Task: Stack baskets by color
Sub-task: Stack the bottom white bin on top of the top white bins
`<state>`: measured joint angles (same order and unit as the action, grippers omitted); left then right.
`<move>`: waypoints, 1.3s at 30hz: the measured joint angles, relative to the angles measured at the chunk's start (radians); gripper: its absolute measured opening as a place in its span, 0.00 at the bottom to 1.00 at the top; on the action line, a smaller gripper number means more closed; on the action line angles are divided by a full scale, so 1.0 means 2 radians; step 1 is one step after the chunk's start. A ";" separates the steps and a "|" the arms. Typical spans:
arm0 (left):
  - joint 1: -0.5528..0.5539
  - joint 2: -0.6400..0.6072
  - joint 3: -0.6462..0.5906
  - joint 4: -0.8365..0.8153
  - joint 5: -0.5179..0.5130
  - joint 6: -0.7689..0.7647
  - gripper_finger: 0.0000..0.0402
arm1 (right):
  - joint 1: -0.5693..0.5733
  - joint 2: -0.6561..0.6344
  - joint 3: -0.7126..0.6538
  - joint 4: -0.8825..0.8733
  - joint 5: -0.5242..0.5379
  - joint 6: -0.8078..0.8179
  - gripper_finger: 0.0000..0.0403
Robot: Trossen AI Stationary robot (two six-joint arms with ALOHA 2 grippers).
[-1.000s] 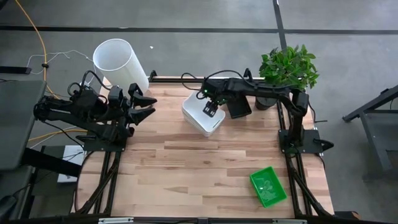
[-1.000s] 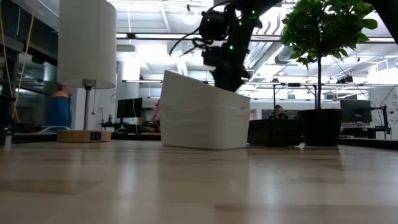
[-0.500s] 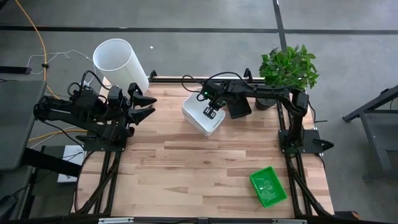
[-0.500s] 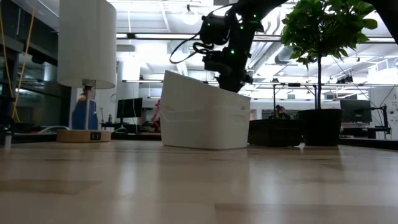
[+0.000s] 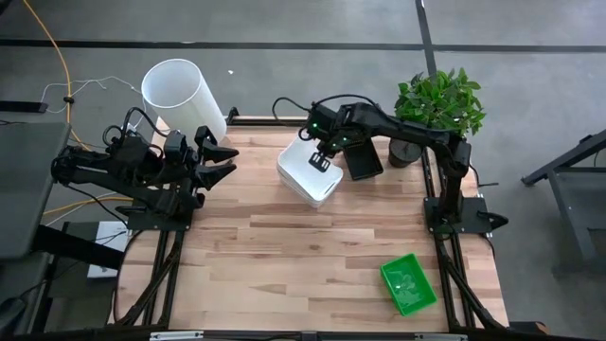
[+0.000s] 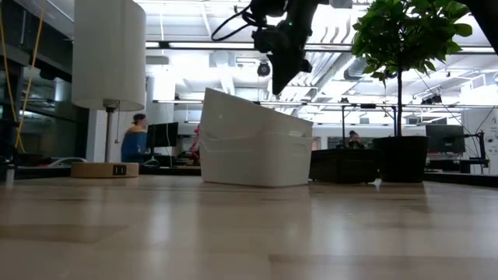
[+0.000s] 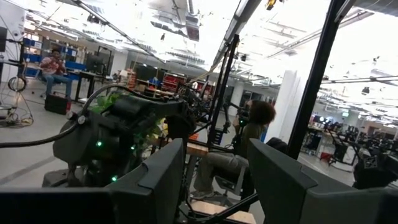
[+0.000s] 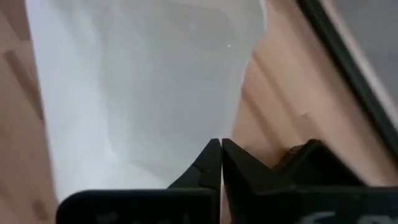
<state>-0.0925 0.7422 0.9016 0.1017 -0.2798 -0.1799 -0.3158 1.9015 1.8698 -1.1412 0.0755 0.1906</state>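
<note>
At the far left of the high view we see the left end effector (image 5: pixel 225 159) waiting over the bench (image 5: pixel 284 256) edge, its fingers spread and empty; its wrist view shows only the room past two parted dark fingers (image 7: pixel 163 180). Just behind it stands the tall white cylinder (image 5: pixel 182 95), cut off at the top in the low view.

Well to its right, the right end effector (image 5: pixel 318 161) hangs above the stack of white baskets (image 5: pixel 308 173), clear of the rim in the low view, where it appears at (image 6: pixel 278 84) with the arm cut off by the picture's upper edge. Its fingertips (image 8: pixel 214 155) are pressed together with nothing between them. Directly below them we see the white basket's pale inside (image 8: pixel 149 87); how many baskets are nested we cannot tell.

Just beside this end effector, on its outer side, lies the black basket (image 5: pixel 363 161), partly hidden by the arm. Beyond that stands the plant (image 5: pixel 437 102). The green basket (image 5: pixel 408 284) lies well apart, near the bench's front corner.
</note>
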 joint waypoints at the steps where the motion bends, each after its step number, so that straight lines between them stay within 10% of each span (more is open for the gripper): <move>1: 0.000 0.000 0.000 0.000 0.000 0.000 0.42 | 0.000 0.000 -0.002 0.002 -0.010 0.013 0.01; 19: 0.000 0.000 0.000 0.000 0.006 -0.013 0.42 | 0.002 0.000 -0.153 0.121 -0.004 0.094 0.55; 29: 0.000 0.000 0.000 0.000 0.004 -0.013 0.42 | 0.007 0.000 -0.082 0.099 0.067 -0.006 0.57; 39: 0.000 0.000 0.000 0.000 0.004 -0.013 0.42 | -0.013 0.005 -0.170 0.156 0.065 -0.007 0.56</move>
<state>-0.0923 0.7422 0.9016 0.1017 -0.2726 -0.2066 -0.3412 1.9112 1.5294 -0.8290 0.2055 0.1772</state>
